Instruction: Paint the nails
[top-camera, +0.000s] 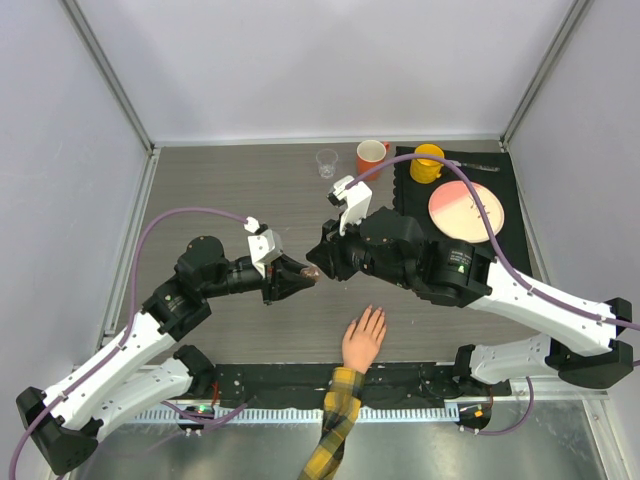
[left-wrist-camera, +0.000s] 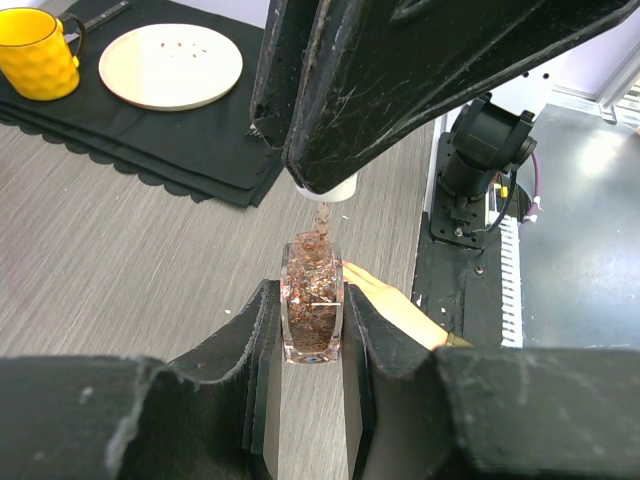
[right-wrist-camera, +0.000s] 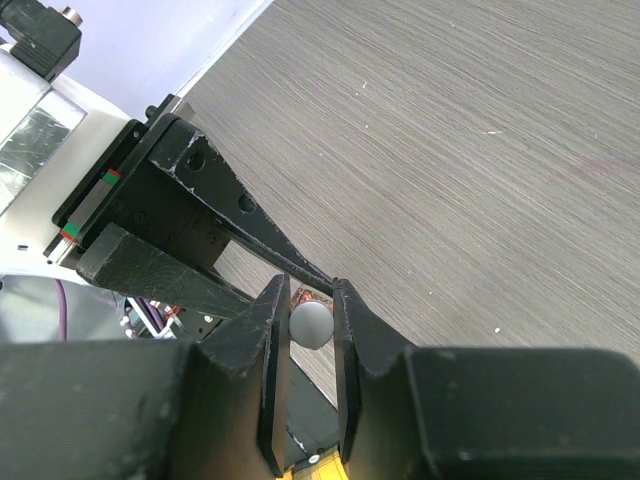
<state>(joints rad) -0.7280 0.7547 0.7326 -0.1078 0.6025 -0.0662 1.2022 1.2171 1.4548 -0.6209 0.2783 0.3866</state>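
On the grey wood-grain table (top-camera: 230, 190) both arms meet over the middle, above and just beyond the fake hand (top-camera: 363, 338). It lies palm down near the front edge with its fingers spread toward the far side and a yellow-and-black plaid sleeve (top-camera: 338, 425) trailing off the near edge. The left gripper (left-wrist-camera: 310, 310) is clamped on a small square glass polish bottle (left-wrist-camera: 312, 300) filled with brownish glitter polish and holds it upright clear of the table. The right gripper (right-wrist-camera: 312, 310) is pinched on the bottle's round pale cap (right-wrist-camera: 311, 323) directly above it. Under the cap the brush (left-wrist-camera: 320, 222), clotted with glitter, hangs right at the bottle's mouth; whether its tip is fully clear of the neck I cannot tell. By my reading the bottle is open and the brush loaded, which is preparation only, and the painting itself is all left to do. The brush is well apart from the fake hand, whose skin is a plain, even peach with no streak of glitter showing. The nails (top-camera: 377, 312), at the far tips of the fingers, are too small to tell apart from the fingers, so no coat can be confirmed on any of them.
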